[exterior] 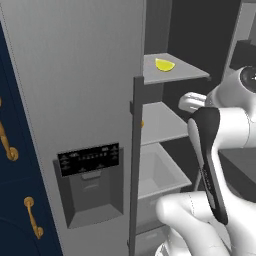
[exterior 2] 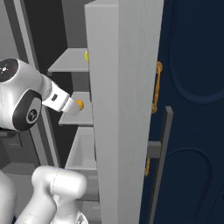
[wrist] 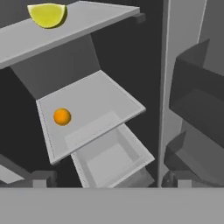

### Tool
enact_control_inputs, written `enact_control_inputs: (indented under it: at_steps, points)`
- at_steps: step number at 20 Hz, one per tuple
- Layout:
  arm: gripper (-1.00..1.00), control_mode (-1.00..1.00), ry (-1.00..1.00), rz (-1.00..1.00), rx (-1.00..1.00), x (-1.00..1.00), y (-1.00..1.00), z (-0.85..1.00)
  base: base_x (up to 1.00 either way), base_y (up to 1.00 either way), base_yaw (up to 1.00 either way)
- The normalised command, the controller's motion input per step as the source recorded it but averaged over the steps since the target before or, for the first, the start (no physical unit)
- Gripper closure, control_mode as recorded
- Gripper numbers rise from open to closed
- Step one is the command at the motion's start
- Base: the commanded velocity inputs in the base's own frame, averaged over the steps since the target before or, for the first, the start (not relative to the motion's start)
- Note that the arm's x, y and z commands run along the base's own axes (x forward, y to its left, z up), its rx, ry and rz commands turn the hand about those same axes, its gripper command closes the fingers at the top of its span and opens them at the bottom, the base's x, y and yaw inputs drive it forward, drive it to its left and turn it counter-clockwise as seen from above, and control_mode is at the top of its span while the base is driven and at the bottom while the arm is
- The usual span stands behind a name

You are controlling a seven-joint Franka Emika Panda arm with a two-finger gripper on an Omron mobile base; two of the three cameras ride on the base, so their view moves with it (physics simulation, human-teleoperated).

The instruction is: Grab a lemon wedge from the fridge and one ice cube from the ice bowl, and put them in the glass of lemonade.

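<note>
While the fingers stood spread and empty, the lemon wedge (wrist: 47,14) lay on the fridge's (exterior: 75,90) upper shelf (wrist: 87,24), looking light, soft and slippery, best pinched across its flat sides.

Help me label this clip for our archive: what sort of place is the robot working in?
A rendered kitchen, most likely. The robot faces an open fridge with grey shelves; a lemon wedge lies on the upper shelf and a small orange fruit on the one below. Navy cabinets with gold handles flank it.
</note>
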Motion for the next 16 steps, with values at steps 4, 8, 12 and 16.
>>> enact_control_inputs:
  at_steps: [4, 8, 12, 16]
  points:
    - [-1.0, -1.0, 0.0, 0.04, 0.0, 0.31, -0.05, 0.01, 0.1, 0.0, 0.0]
    - [-1.0, -1.0, -0.05, 0.12, 0.0, 0.61, -0.02, 0.09, 0.0, 0.0, 0.0]
    - [-1.0, -1.0, -0.05, 0.15, 0.02, 0.14, 0.12, 0.11, 0.0, 0.0, 0.0]
    - [-1.0, -1.0, -0.11, 0.09, -0.01, -0.01, 0.02, 0.42, 0.0, 0.0, 0.0]
